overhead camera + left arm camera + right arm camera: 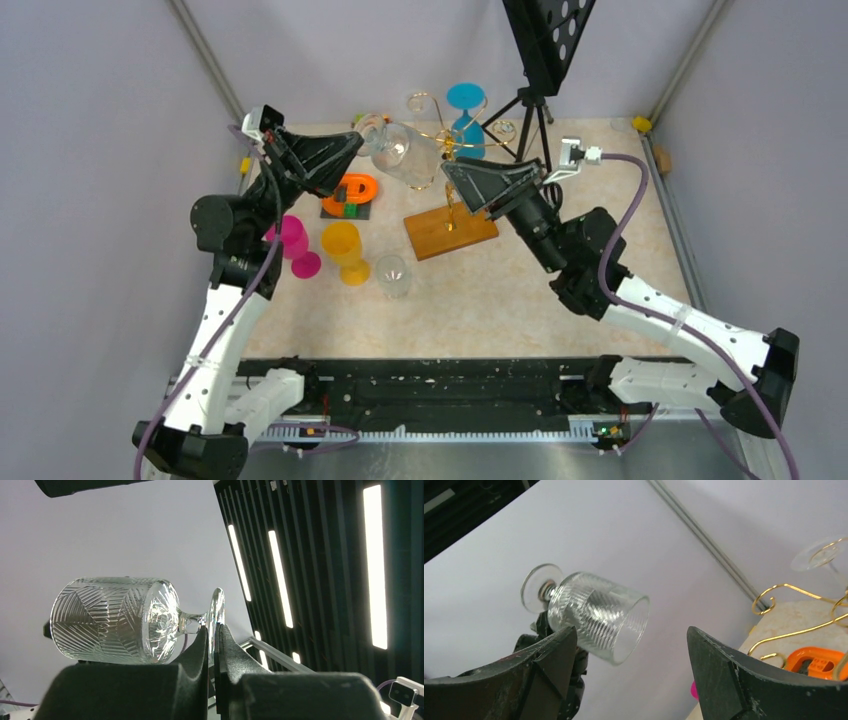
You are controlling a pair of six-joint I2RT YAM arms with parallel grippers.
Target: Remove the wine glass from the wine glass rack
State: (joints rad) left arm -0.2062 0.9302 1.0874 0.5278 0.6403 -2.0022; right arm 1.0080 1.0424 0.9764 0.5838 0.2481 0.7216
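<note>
The clear ribbed wine glass (405, 155) lies on its side in the air, left of the gold wine glass rack (470, 138), apart from its arms. My left gripper (358, 140) is shut on the glass's foot. In the left wrist view the fingers (202, 650) pinch the foot rim and the bowl (115, 620) points left. My right gripper (450, 172) is open and empty just right of the glass. In the right wrist view its jaws (631, 632) stand wide apart with the glass (594, 612) beyond the left finger. The rack's wooden base (450, 232) sits below.
Clear glasses (420, 103) and a blue glass (465, 100) hang on the rack's gold arms (774, 587). A black tripod stand (540, 110) stands behind. A pink cup, a yellow cup (342, 245), an upright clear glass (393, 275) and an orange ring (352, 188) stand at the left.
</note>
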